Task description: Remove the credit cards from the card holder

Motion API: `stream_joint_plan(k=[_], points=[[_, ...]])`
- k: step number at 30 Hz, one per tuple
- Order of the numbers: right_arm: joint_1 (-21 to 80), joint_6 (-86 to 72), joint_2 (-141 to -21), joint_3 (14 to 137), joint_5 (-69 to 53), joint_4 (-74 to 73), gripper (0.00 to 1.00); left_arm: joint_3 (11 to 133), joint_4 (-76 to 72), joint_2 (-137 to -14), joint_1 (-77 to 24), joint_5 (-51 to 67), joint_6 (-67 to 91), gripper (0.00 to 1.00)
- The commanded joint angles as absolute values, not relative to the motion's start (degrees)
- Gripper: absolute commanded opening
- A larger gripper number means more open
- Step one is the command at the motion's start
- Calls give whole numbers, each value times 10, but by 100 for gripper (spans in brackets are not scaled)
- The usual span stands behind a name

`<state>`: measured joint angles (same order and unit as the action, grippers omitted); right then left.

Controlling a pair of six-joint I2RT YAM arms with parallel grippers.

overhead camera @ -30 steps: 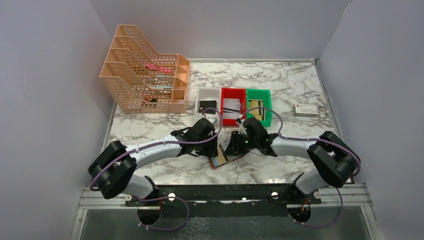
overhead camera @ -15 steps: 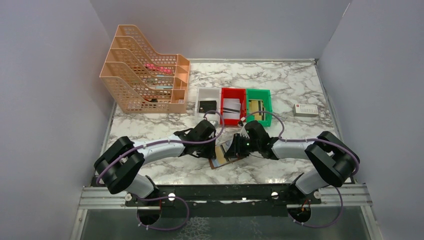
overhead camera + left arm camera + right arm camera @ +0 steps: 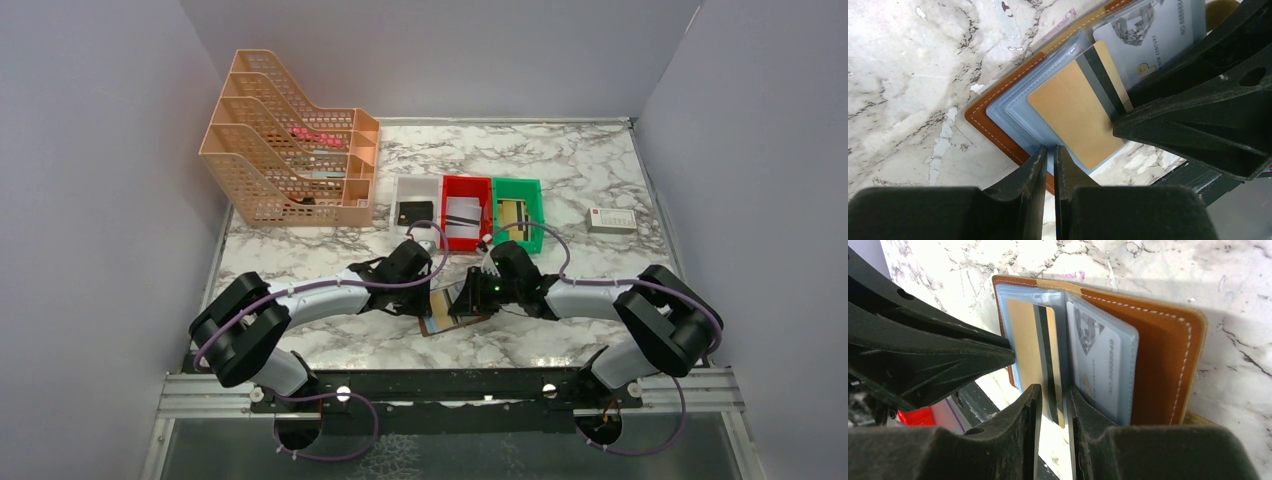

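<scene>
The brown card holder (image 3: 438, 322) lies open on the marble table between both grippers. Its pale blue sleeves show in the left wrist view (image 3: 1013, 112) and the right wrist view (image 3: 1158, 365). A gold card with a dark stripe (image 3: 1073, 115) sticks partly out of one sleeve (image 3: 1025, 340). A grey-white card (image 3: 1095, 360) sits in the neighbouring sleeve. My left gripper (image 3: 1049, 150) is shut on the holder's sleeve edge. My right gripper (image 3: 1054, 390) is narrowly open, its fingers either side of the gold card's protruding end.
A white bin (image 3: 400, 185), a red bin (image 3: 447, 200) and a green bin (image 3: 537, 205), each with cards inside, stand just behind the grippers. An orange mesh file rack (image 3: 290, 140) is at the back left. A small white box (image 3: 611, 220) lies at the right.
My left gripper has closed. Both grippers have stayed at the holder, which has hardly moved.
</scene>
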<state>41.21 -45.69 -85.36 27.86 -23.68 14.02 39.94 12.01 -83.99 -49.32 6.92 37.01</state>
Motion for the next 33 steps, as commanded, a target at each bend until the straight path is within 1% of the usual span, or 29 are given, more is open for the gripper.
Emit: stream_joint_plan(k=[1, 7, 10, 16, 21, 26, 33], points=[[408, -471, -834, 263, -252, 164, 27, 392, 147, -866, -495, 27, 355, 15], [392, -482, -822, 250, -271, 186, 22, 394, 152, -867, -495, 21, 355, 15], [384, -490, -819, 237, -285, 210, 15, 397, 156, -869, -495, 19, 353, 15], [373, -494, -822, 225, -300, 226, 9, 404, 159, -877, -496, 17, 349, 15], [363, -486, -810, 221, -281, 202, 6, 406, 162, -880, -496, 15, 347, 14], [357, -460, -773, 228, -233, 137, 6, 406, 165, -880, -496, 10, 347, 14], [348, -443, -728, 228, -201, 83, 5, 416, 171, -887, -496, 4, 343, 14]])
